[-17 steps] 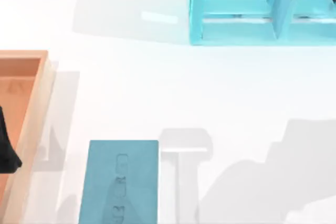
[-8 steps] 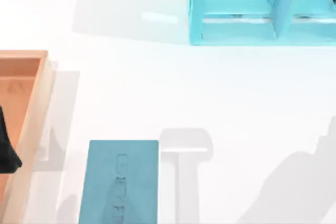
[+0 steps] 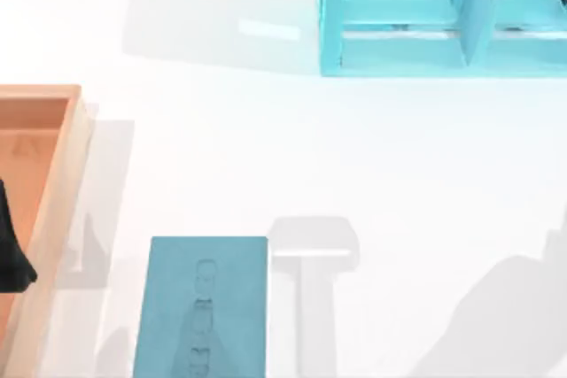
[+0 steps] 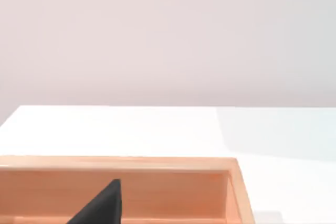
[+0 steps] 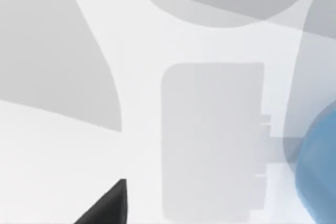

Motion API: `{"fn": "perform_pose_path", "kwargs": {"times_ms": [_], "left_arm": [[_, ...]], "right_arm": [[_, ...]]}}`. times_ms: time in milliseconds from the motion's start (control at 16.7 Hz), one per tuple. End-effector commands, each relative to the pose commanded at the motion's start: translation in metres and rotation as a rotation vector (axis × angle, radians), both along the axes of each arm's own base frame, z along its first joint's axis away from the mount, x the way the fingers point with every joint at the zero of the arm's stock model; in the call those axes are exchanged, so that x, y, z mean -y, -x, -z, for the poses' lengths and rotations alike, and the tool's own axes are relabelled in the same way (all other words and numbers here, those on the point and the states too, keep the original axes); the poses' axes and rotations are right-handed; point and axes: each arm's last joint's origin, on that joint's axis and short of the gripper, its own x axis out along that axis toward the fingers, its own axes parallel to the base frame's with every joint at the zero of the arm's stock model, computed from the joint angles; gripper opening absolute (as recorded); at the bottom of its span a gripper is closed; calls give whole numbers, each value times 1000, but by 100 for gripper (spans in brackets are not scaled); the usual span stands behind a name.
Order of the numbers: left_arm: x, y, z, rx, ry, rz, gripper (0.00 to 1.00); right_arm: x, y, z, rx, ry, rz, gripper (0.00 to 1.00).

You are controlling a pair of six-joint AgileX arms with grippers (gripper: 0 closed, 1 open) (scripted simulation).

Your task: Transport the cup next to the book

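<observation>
The teal-blue book [image 3: 202,307] lies flat at the table's near edge, left of centre, with faint embossed marks down its cover. A rounded piece of the blue cup [image 5: 320,174] shows at the border of the right wrist view, standing on the white table. A black pointed part of my right gripper [image 5: 105,205] juts into that view, apart from the cup. A similar black tip of my left gripper [image 4: 100,205] hangs over the orange tray [image 4: 157,163]. From above, a black pointed lump [image 3: 9,254] sits over that tray at the far left.
The orange wooden tray [image 3: 62,192] runs along the table's left side. A bright cyan shelf frame [image 3: 425,50] stands at the back right. Pale grey shadows lie right of the book and at the table's lower right corner.
The large grey shadow at the table's lower right has drawn back toward the right edge. The book, tray and black lump have not moved.
</observation>
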Motion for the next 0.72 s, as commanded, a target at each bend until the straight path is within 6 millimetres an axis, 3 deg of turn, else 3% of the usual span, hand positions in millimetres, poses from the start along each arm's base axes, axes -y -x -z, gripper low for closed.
{"fn": "perform_pose_path", "kwargs": {"times_ms": [660, 720], "left_arm": [[0, 0, 0, 0, 0, 0, 100], [0, 0, 0, 0, 0, 0, 100]], "right_arm": [[0, 0, 0, 0, 0, 0, 2], [0, 0, 0, 0, 0, 0, 0]]}}
